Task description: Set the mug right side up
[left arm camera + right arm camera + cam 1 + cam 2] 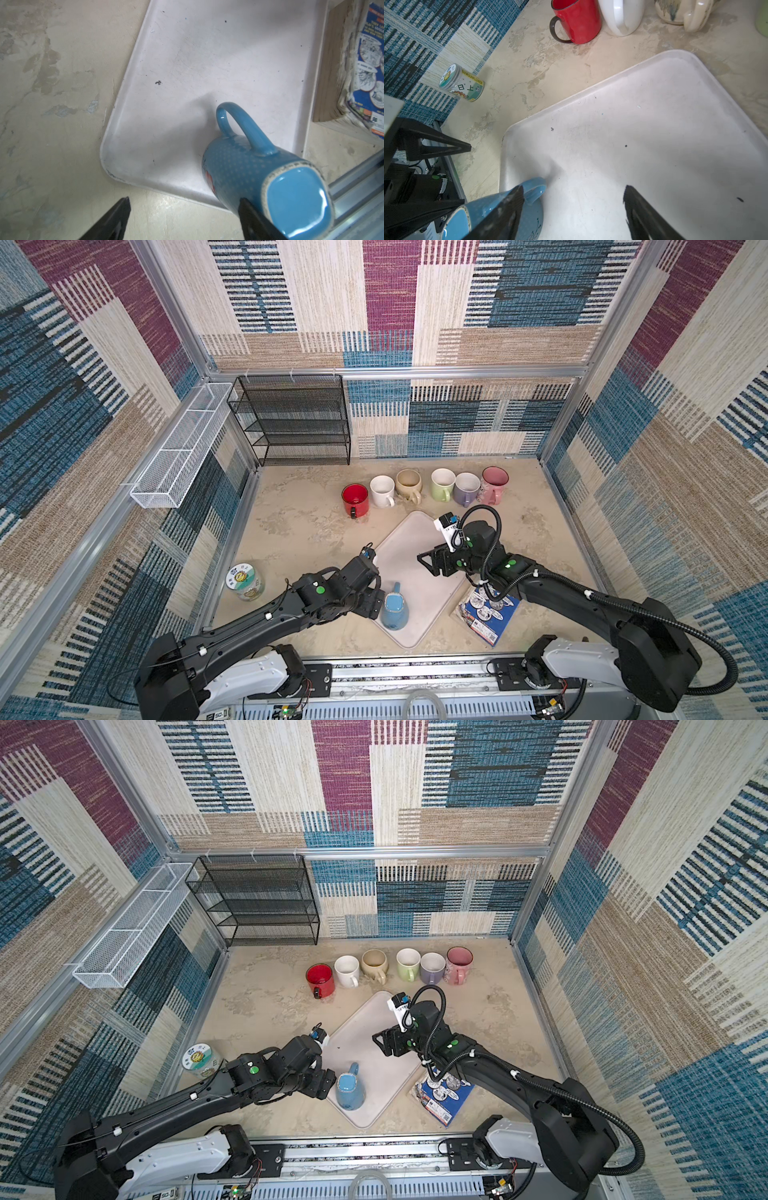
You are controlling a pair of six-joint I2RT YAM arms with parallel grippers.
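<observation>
Left wrist, mug [245, 166] beside open jaws

A robotics lab test cell: an aluminium frame [457, 372] boxes in a stained tabletop [299, 522]. Patterned fabric [390, 294] lines the walls. Two robot arms [249, 622] are mounted on a metal rail [415, 672] with loose wires [306, 691]. Mismatched mugs [442, 485] stand in a row.

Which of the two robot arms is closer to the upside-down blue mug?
Left. The left gripper is right beside the blue mug, open, one finger at its side. The right gripper hangs open over the middle of the tray, farther away.
</observation>
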